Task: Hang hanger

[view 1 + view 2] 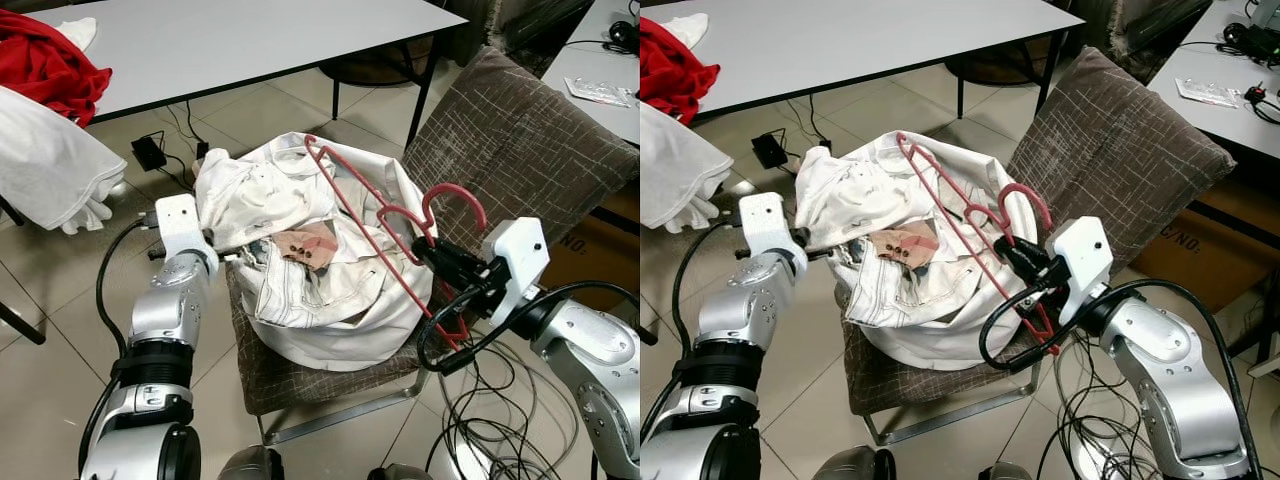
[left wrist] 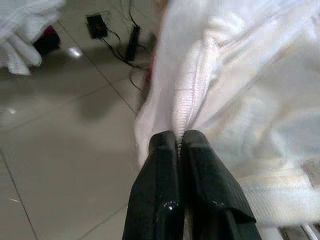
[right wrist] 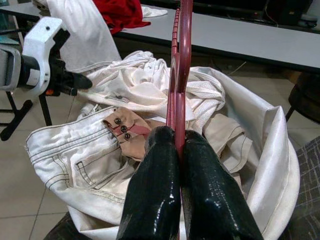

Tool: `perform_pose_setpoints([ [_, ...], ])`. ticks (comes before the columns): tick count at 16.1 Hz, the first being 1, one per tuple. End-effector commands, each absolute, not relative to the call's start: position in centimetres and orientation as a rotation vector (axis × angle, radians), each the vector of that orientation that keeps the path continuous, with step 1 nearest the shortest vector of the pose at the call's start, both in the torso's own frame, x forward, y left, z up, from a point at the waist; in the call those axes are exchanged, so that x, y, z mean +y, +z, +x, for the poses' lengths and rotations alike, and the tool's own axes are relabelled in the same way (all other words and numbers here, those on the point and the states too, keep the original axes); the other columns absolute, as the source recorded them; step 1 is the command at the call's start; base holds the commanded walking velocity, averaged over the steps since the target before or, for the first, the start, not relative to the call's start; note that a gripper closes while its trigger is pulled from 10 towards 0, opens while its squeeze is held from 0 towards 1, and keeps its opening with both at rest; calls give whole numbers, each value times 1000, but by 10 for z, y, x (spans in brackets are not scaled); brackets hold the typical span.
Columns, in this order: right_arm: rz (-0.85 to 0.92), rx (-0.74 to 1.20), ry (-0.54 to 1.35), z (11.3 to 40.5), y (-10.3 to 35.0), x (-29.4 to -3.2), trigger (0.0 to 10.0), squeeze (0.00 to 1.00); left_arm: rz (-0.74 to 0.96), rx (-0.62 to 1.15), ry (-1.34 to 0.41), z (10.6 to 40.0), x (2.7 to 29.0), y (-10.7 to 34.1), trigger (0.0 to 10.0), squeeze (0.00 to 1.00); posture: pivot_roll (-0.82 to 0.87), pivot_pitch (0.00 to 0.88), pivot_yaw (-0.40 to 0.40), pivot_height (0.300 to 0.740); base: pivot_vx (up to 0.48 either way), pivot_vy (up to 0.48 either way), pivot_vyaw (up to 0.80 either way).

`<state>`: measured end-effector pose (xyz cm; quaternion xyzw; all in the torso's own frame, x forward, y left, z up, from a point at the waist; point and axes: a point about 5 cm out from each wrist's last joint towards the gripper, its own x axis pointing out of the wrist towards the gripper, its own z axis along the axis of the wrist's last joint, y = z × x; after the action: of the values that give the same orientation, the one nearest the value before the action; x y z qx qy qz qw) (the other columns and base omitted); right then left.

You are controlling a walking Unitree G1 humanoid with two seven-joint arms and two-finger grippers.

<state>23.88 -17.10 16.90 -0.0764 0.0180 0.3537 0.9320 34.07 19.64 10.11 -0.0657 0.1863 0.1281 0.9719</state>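
The red hanger (image 1: 385, 225) is gripped near its hook by the right pincer (image 1: 432, 252), clamped tight, above the white laundry (image 1: 300, 260) heaped on the chair (image 1: 520, 140). A fold at the heap's left edge is pinched by the left pincer (image 2: 179, 142), also clenched. The carrying step is judged to be in hand; bringing the pinched white garment onto the hanger is called for next. Behind the chair the surface (image 1: 250, 40) edge stands near, and cables (image 1: 480, 430) clutter the floor at its right

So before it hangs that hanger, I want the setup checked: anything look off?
Yes: the red hanger, pinched by the right gripper, lies bare atop the heaped white clothes rather than inside any garment.
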Motion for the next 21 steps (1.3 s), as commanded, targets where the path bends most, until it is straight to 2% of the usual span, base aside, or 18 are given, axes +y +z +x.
perform_pose_setpoints([
  [1, -175, 14, 729, 240, 174, -172, 10000, 0, -120, 328, 311, 340, 205, 107, 0, 0, -102, 36, -1, 740, 0, 0, 0],
  [2, -174, 10, 717, 241, 174, -173, 10000, 0, -136, 208, 317, 341, 205, 121, 0, 0, -100, 42, -4, 740, 0, 0, 0],
  [7, -177, 2, 705, 242, 176, -174, 10000, 0, -186, 102, 244, 341, 192, 132, 0, 0, -102, 44, -5, 740, 0, 0, 0],
  [10, -178, 1, 701, 243, 176, -175, 10000, 0, -43, 99, 253, 339, 190, 131, 0, 0, -102, 43, -1, 740, 0, 0, 0],
  [12, -176, -2, 699, 243, 176, -174, 10000, 0, -5, 96, 254, 339, 191, 132, 0, 0, -101, 42, 1, 740, 0, 0, 0],
  [13, -174, -4, 695, 243, 176, -174, 10000, 0, 73, 89, 248, 339, 193, 135, 0, 0, -102, 41, 5, 740, 0, 0, 0],
  [16, -136, -36, 668, 244, 183, -175, 10000, 0, 232, 60, 247, 338, 210, 154, 0, 0, -103, 44, 9, 740, 0, 0, 0],
  [17, -175, -23, 665, 245, 181, -174, 10000, 0, 278, 69, 151, 338, 210, 159, 0, 0, -97, 46, 8, 740, 0, 0, 0],
  [18, -222, -23, 662, 247, 179, -173, 10000, 0, 296, 73, 54, 338, 206, 163, 4667, 0, -92, 43, 6, 740, 0, 0, 0],
  [19, -233, -33, 654, 251, 179, -171, 10000, 0, 284, 72, -9, 339, 201, 167, 10000, 0, -83, 46, 3, 740, 0, 0, 0],
  [20, -243, -32, 645, 254, 178, -170, 10000, 0, 280, 64, -51, 340, 198, 172, 10000, 0, -78, 48, 1, 740, 0, 0, 0],
  [21, -271, -40, 622, 259, 180, -169, 10000, 0, 342, 27, -165, 341, 188, 186, 10000, 0, -73, 46, 0, 740, 0, 0, 0],
])
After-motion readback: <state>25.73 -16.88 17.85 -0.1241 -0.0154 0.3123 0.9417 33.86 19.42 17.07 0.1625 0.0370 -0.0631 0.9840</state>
